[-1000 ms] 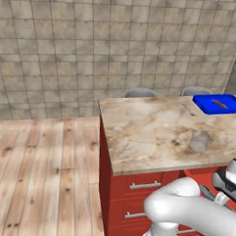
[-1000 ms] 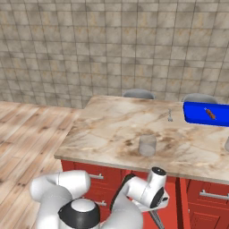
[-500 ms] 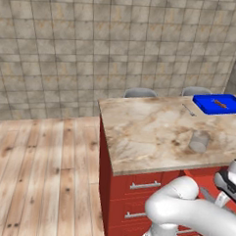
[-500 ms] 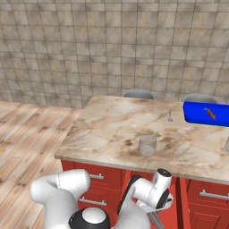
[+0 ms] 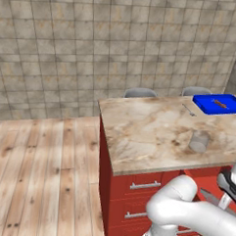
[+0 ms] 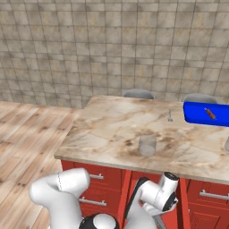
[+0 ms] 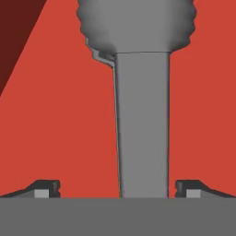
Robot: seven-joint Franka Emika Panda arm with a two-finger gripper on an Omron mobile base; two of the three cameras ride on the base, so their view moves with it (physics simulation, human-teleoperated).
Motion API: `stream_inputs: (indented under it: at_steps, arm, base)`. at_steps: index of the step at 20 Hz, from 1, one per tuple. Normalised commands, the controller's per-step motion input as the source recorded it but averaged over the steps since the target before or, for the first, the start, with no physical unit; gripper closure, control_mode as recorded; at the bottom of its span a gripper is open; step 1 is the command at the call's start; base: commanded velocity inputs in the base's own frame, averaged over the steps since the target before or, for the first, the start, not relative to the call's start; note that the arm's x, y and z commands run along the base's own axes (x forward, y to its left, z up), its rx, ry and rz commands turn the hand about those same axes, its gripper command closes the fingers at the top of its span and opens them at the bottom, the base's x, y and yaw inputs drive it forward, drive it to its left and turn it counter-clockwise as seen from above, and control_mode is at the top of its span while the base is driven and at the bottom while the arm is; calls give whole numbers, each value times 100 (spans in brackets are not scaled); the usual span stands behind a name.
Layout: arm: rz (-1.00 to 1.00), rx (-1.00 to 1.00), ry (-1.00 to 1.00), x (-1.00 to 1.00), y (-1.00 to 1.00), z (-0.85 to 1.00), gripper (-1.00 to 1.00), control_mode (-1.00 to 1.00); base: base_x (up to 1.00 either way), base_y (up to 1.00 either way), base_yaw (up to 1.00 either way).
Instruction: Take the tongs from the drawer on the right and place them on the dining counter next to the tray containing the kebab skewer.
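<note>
In the hand view the grey tongs (image 7: 142, 124) lie lengthwise on the red floor of the drawer (image 7: 55, 120), their broad scalloped end at the top. My gripper (image 7: 117, 189) is open and straddles the tongs' arm, one fingertip on each side and neither touching it. On the dining counter (image 5: 148, 136) the blue tray (image 5: 211, 107) sits at the far right corner with the kebab skewer (image 5: 220, 102) in it. The right base view shows the tray (image 6: 197, 114) and the skewer (image 6: 209, 113) too. My hand hangs low in front of the red cabinets, below the counter edge.
A clear greyish cup (image 5: 199, 142) stands near the counter's front edge, also seen as the cup (image 6: 147, 145). A small silver utensil (image 5: 189, 110) lies left of the tray. Two grey stools (image 5: 140, 92) stand behind the counter. Wooden floor spreads to the left.
The hand has sunk a little lower and to the right, closer to the drawer. The jaws have stayed open, and the things on the counter have not moved.
</note>
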Motion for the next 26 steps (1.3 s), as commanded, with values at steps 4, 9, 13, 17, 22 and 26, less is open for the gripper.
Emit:
stream_inputs:
  at_steps: [4,9,13,17,22,26]
  arm:
    - [8,0,4,10,0,-53,-100,-100]
    - [7,4,5,24,-1,-43,-100,-100]
    - [4,2,2,6,0,-46,100,-100]
    - [0,1,4,-6,-3,-32,100,-100]
    - [0,4,1,-35,-20,-7,100,-100]
    - [0,0,0,-34,-27,22,100,-100]
  base:
    - [0,0,0]
    - [0,0,0]
    - [0,0,0]
    - [0,0,0]
    - [0,0,0]
    - [0,0,0]
